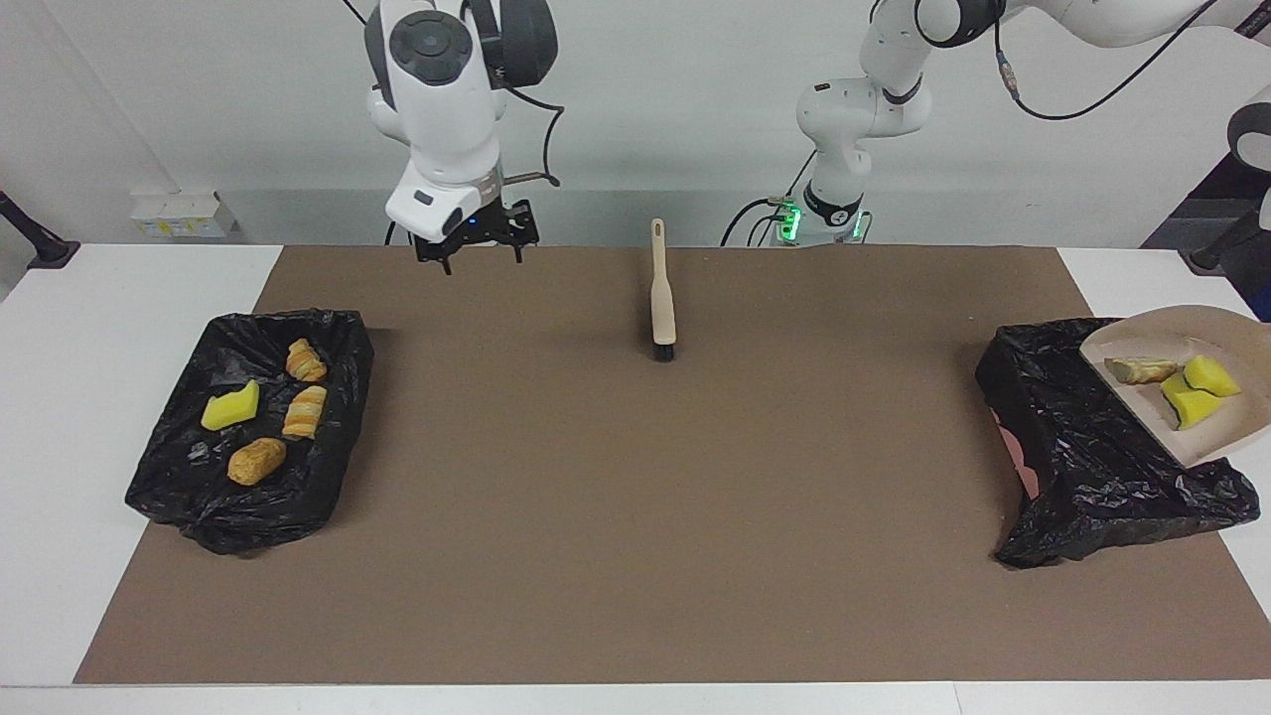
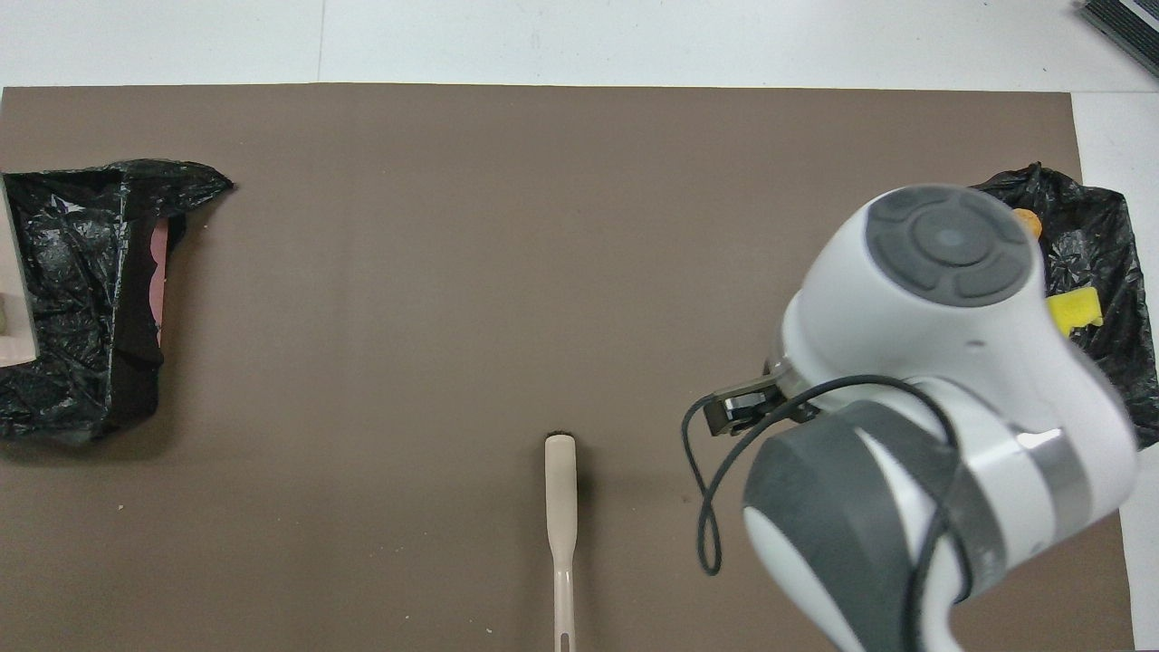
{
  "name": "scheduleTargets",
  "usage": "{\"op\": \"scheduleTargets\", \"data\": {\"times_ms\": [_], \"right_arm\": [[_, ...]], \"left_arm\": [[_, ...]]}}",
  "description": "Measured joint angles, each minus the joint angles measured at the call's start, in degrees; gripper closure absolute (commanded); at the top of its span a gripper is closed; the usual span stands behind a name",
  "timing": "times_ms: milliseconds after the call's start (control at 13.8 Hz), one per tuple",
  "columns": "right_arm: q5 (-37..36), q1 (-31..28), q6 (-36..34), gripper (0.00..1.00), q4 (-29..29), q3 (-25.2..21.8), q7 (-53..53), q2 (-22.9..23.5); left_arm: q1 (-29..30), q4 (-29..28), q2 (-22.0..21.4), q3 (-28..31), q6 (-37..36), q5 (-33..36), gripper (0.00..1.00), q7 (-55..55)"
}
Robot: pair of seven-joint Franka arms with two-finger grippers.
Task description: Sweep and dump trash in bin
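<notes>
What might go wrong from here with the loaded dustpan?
The dustpan hangs over the black-bagged bin at the left arm's end, carrying two yellow sponge pieces and a tan lump. The bag looks slumped, with pink wall showing, so tipped scraps may land on its folds and roll onto the brown mat. The pan also runs past the facing view's edge, so a spill there would go unseen.
</notes>
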Motion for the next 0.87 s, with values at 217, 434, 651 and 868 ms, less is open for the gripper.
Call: {"op": "scheduleTargets", "data": {"times_ms": [217,434,651,868], "right_arm": [[-0.26,-6.13,-0.03,0.0,1.39,-0.4,-3.6,-0.14],[-1.29,-10.46,-0.02,0.0,1.63,-0.61,-3.64,-0.16],[-1.38,-13.48,2.73,0.0,2.66,-1.05,-3.65,-0.35],[-1.37,-14.79,5.25,0.0,2.62,-1.37,-3.65,-0.52]], "left_arm": [[-0.19,-0.01,1.76,-0.52,2.12,6.6,1.0,-1.19],[-1.67,-0.04,2.42,-0.77,2.4,13.88,1.0,-4.29],[-3.78,-0.17,2.42,-0.77,2.23,21.92,1.0,-7.5],[-5.01,-0.14,2.31,-1.03,0.76,28.42,1.0,-10.56]]}}
